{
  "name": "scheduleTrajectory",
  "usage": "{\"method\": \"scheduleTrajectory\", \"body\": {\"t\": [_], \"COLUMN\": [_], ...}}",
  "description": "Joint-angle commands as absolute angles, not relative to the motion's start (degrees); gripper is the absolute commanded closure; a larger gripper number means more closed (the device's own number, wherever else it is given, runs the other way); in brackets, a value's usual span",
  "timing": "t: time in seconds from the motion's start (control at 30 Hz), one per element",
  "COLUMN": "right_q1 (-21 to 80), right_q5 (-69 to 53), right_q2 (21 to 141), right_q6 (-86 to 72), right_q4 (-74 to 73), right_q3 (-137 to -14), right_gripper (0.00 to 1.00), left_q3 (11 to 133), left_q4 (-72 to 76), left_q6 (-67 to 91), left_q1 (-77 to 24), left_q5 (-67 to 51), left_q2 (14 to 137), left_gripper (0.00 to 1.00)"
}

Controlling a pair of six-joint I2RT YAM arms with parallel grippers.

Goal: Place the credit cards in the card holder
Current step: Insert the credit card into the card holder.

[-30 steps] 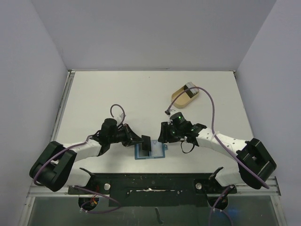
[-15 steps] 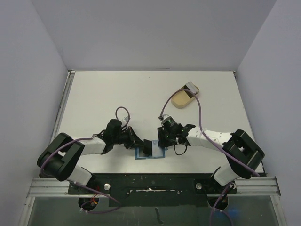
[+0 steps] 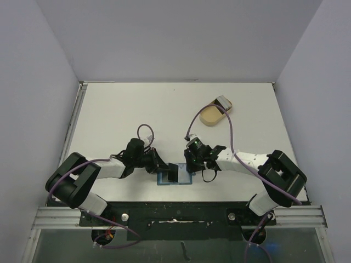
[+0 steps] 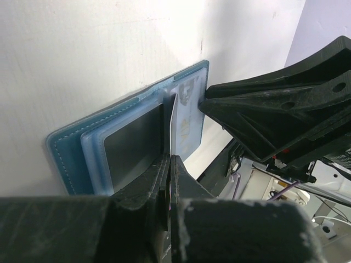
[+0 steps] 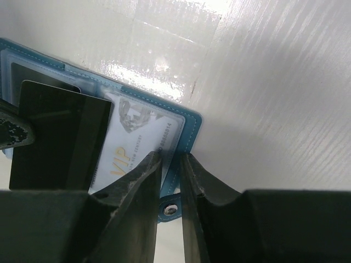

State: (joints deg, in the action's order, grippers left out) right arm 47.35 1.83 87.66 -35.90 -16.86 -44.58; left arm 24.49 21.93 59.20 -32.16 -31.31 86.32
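Centrally at near edge of bench [image 3: 109,109], spread flat: card holder [image 4: 63,150]. Clamped on dark card [image 5: 55,142], edge-on over its middle fold: left end effector [image 4: 168,160]. Narrow-jawed astride its right edge, grip unclear: right end effector [image 5: 171,159].

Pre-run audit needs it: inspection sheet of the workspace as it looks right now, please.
Surface: white table, no spills seen.
Job's things: blue wallet open flat; VIP card in one pocket, grey card in the other; dark card held edge-on over its middle.
Clutter: tan dish, spare card at its far end.
End effectors: left end effector shut on dark card; right end effector narrowly apart over wallet's tab edge, grip unclear.
Cables: purple cables on both arms.
Surroundings: plain walls.
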Motion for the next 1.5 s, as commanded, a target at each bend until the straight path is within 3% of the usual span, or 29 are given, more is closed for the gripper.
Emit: {"method": "scheduleTrajectory", "body": {"t": [0.0,0.67,1.4,1.47], "right_q1": [48.15,49.19,49.17,49.19], "right_q5": [3.87,5.79,7.91,7.91], "right_q2": [87.77,85.72,81.47,80.98], "right_q6": [-36.03,-38.45,-46.18,-45.94], "right_q4": [-16.17,-16.52,-15.21,-16.67], "right_q3": [-44.51,-42.42,-39.16,-40.28], "right_gripper": [0.8,0.82,0.83,0.8], "left_q3": [27.07,28.96,26.83,27.51], "left_q4": [20.99,15.81,25.62,23.29], "left_q6": [57.28,54.76,60.64,59.9], "left_q1": [-32.87,-34.8,-39.51,-39.47], "left_q5": [-29.95,-24.06,-20.43,-19.4], "left_q2": [86.8,86.05,89.02,88.28], "left_gripper": [1.0,1.0,1.0,0.95]}}
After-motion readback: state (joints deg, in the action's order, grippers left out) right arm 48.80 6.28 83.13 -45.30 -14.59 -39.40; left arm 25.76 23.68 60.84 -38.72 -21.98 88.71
